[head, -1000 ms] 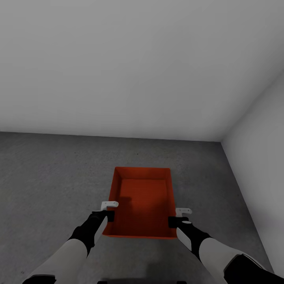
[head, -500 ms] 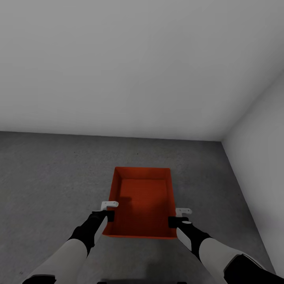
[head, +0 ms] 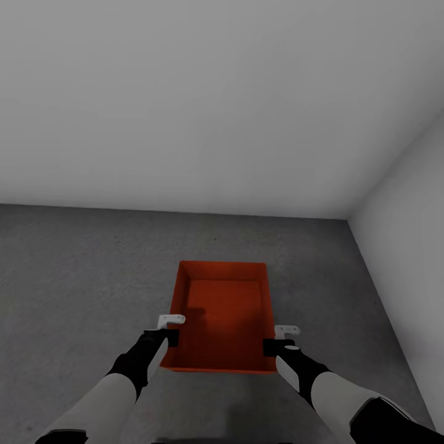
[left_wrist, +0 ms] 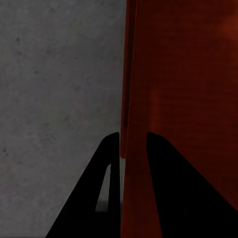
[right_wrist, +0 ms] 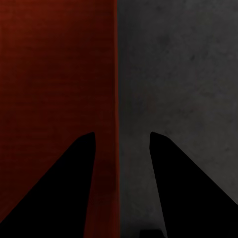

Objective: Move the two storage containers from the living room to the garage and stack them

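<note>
Orange-red bin (head: 222, 317) is held above the grey floor (head: 74, 277), well short of the white wall (head: 185, 111). It looks stiff and light; its thin side walls are the hold. Left gripper (left_wrist: 133, 144) pinches one wall closely; right gripper (right_wrist: 119, 141) straddles the other, apparently wider. Open floor lies left of the bin.

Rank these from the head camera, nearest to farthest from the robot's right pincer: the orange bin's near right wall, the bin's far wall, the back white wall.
1. Near right wall of the orange bin, straddled by the right pincer.
2. Bin's far wall, ahead.
3. Back white wall, beyond the concrete floor.
</note>
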